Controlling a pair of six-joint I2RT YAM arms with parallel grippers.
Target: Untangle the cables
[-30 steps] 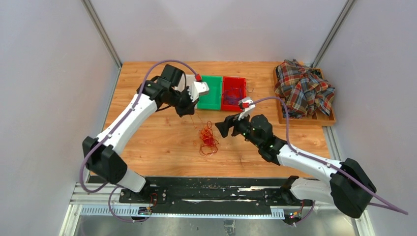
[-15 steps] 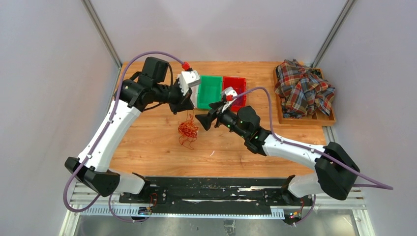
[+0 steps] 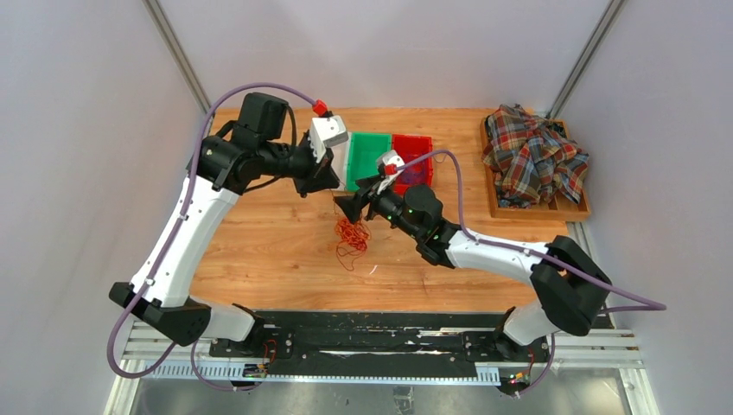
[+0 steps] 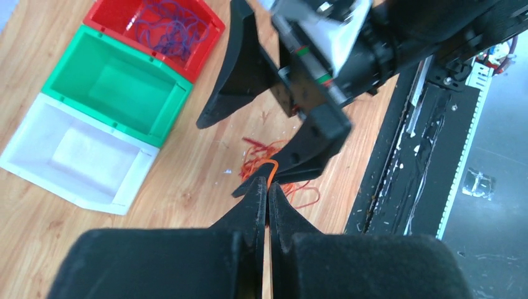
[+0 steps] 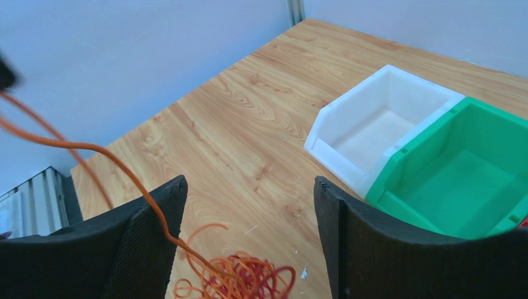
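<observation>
Looking at an orange-red bunch of cables hanging knotted above the table, just in front of the bins. Got one orange strand pinched in the fully closed left hand, running up taut from the bunch. Right beside that, over the bunch, spread wide and gripping nothing: the right hand. Purple cord already sorted into the red bin, by the look of it. Nothing visible in the green bin or white bin. So maybe a third done, just guessing. Left to do: tease the remaining colours apart and bin each one.
</observation>
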